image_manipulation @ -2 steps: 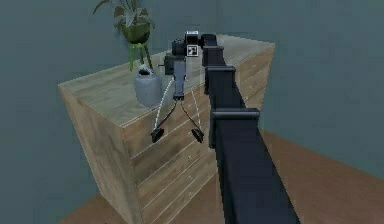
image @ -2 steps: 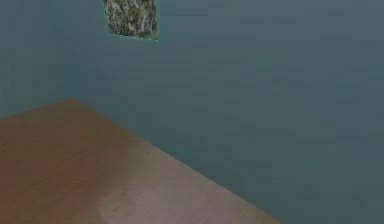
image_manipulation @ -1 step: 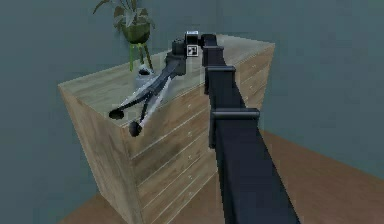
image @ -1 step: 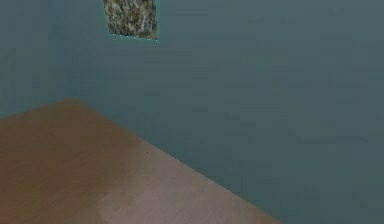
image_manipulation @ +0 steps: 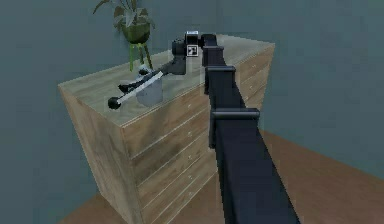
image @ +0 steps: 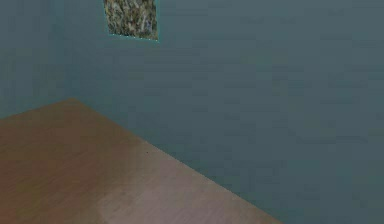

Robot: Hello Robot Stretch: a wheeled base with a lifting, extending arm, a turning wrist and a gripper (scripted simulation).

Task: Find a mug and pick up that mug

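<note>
Now over dresser.
Hand near its left edge, potted plant close behind; cannot tell if holding anything.

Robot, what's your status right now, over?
Gripper at wooden dresser top; hold unclear. Pale shape at gripper's end, mug unconfirmed. Potted plant close behind.

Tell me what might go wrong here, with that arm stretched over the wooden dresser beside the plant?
The gripper is at a small pale thing not far from the dresser's edge; a nudge might push it off. The potted plant stands close behind; a sideways swing could knock it over. Whether anything is held cannot be told, so a lift may come up empty.
</note>
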